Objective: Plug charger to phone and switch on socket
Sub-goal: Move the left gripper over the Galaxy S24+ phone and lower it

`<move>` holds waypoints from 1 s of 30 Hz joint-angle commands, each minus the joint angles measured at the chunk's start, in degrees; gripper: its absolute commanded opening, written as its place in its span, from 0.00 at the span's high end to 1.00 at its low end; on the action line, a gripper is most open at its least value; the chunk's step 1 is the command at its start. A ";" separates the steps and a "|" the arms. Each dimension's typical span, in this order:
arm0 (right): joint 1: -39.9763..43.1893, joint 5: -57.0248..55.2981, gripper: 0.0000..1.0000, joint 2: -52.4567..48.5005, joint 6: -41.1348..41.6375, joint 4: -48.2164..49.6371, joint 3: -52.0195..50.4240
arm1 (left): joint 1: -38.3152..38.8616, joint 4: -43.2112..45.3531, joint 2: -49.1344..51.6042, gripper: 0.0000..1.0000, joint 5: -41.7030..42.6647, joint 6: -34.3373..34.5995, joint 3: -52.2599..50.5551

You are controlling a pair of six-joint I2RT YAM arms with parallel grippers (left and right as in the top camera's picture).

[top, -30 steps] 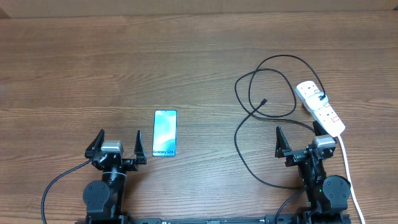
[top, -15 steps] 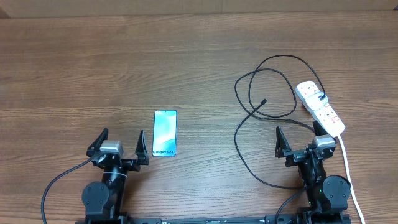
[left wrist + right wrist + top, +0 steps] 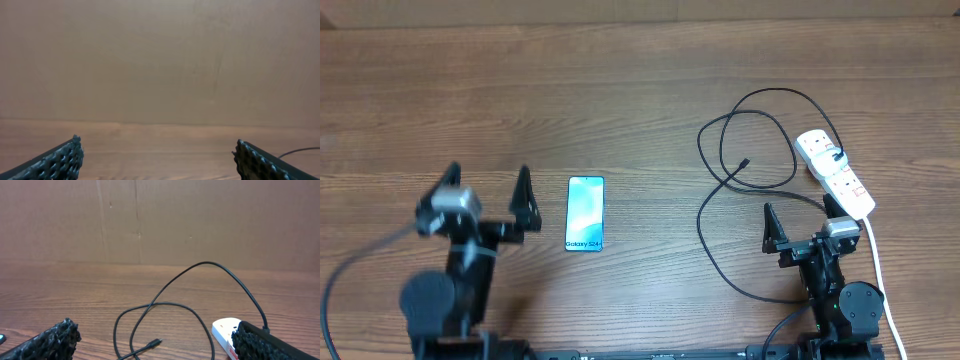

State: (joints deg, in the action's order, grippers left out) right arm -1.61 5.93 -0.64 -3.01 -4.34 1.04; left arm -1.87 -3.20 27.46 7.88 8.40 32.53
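Phone: slim rectangle lying flat on the wood table, left of centre on the near half. Its light blue-teal screen faces up, black edges, "Galaxy S24+" printed at the near end.

Charger: thin black cable in loose overlapping loops on the right half of the table. One run curves back toward the right arm's base. Its plug tip lies free inside a loop, well apart from the phone.

Socket: white strip, angled, far right. It has red switches on top, the black cable enters at its far end, and a white cord trails toward the near edge.

Left gripper: just left of the phone, not touching, and blurred in the overhead view. The jaws are spread wide and hold nothing. Its wrist view looks level at a brown cardboard wall.

Right gripper: near the strip's near end, pointing away from the base. The jaws are spread and empty, with the loops ahead of them
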 commanded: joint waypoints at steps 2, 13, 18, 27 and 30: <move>-0.37 -0.33 0.00 0.24 -0.07 0.17 -0.59 | 0.72 -3.02 15.76 0.00 7.93 3.93 12.83; -0.37 -0.33 0.00 0.24 -0.07 0.17 -0.59 | 2.14 -1.14 46.45 0.01 8.63 3.32 22.88; -0.37 -0.33 0.00 0.26 -0.07 0.17 -0.59 | 2.27 0.22 49.99 0.00 8.70 9.57 22.88; -0.37 -0.33 0.00 0.24 -0.07 0.17 -0.59 | 5.29 -16.09 47.84 0.00 3.69 6.80 30.34; -0.37 -0.33 0.00 0.26 -0.07 0.17 -0.59 | 9.68 -25.22 48.17 0.00 -5.44 6.84 37.51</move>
State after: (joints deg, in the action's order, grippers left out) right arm -1.61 5.93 -0.64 -2.98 -4.36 1.04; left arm 3.97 -24.16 77.25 11.81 15.73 62.04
